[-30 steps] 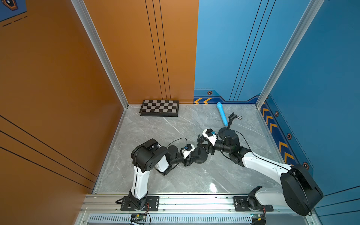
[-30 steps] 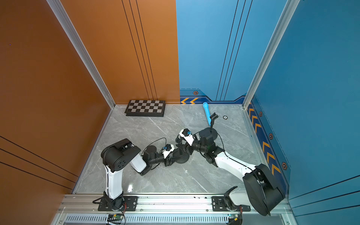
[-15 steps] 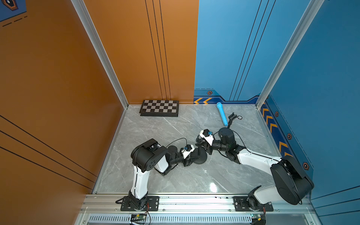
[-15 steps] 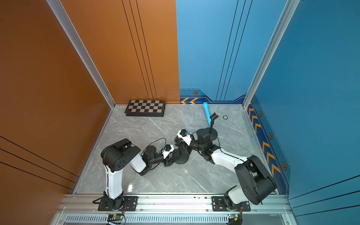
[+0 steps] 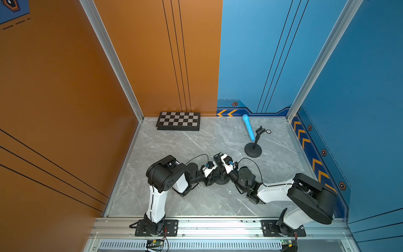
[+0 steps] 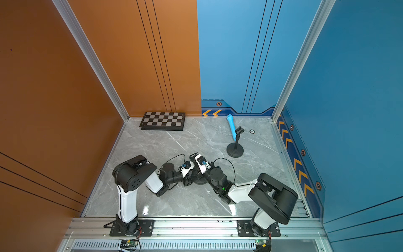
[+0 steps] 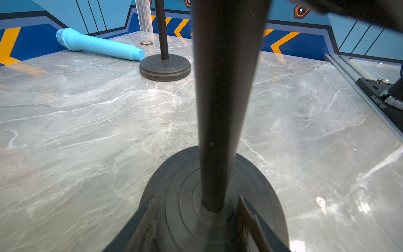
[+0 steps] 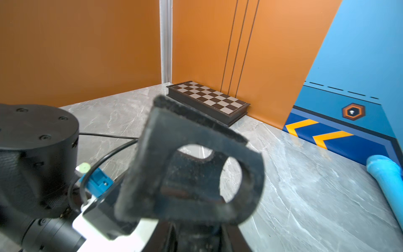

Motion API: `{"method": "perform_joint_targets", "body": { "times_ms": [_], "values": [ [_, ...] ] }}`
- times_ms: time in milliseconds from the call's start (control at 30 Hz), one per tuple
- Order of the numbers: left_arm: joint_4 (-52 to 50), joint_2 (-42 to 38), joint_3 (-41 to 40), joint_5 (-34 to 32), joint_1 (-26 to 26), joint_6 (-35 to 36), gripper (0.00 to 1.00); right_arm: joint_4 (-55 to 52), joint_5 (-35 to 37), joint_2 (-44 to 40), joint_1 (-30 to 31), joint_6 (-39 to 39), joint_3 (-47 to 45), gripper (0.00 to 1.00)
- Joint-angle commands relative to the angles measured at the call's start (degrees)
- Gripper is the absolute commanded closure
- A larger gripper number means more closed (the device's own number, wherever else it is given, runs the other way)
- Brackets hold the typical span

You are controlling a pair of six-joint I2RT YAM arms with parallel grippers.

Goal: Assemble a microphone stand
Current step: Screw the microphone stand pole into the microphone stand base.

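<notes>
The right gripper (image 5: 218, 160) has just turned near mid-frame in both top views, and its jaws have nipped shut on the clip (image 8: 196, 157) topping the pole (image 7: 218, 109). The left gripper (image 7: 197, 209) has its jaws half open, straddling the pole's foot on the base (image 7: 261, 185), which rests on the counter (image 7: 87, 131). Fastening looks next.

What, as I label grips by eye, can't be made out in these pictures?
Right gripper: its jaws are hidden in the right wrist view by the blurred black plastic microphone clip; tiny in both top views.
Near stand's round black base: mostly under both wrists in both top views.
Light blue plastic microphone: cut off by the right wrist view's edge.
Small round token: markings too small in a top view.
</notes>
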Motion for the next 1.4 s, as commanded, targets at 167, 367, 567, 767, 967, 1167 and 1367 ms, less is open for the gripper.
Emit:
{"method": "perform_joint_targets", "body": {
  "times_ms": [167, 367, 567, 767, 967, 1167, 1367],
  "values": [
    [-8.9, 1.7, -2.1, -1.3, 0.3, -0.6, 0.39, -5.8, 6.4, -2.1, -0.3, -2.6, -0.1, 0.77],
    [-8.9, 1.0, -2.6, -1.2, 0.4, -0.5, 0.39, -24.7, -21.3, -12.5, -6.9, -6.2, 1.6, 0.5],
    [-8.9, 1.0, -2.6, -1.0, 0.5, -0.3, 0.4, -38.7, -43.2, -17.5, -16.2, -9.9, 5.4, 0.45],
    [-8.9, 0.9, -2.7, -0.9, 0.5, -0.1, 0.39, -45.9, -56.2, -14.4, -19.9, -12.6, 10.1, 0.45],
    [-8.9, 1.0, -2.8, -0.8, 0.5, -0.1, 0.39, -44.6, -60.0, -9.9, -21.8, -12.0, 12.9, 0.47],
    [-8.9, 1.2, -2.6, -0.6, 0.5, -0.1, 0.4, -44.4, -59.3, -7.1, -22.6, -11.9, 15.2, 0.52],
    [-8.9, 1.2, -2.7, -0.5, 0.6, -0.1, 0.4, -45.3, -60.8, -5.5, -22.9, -12.2, 17.4, 0.56]
  ]
}}
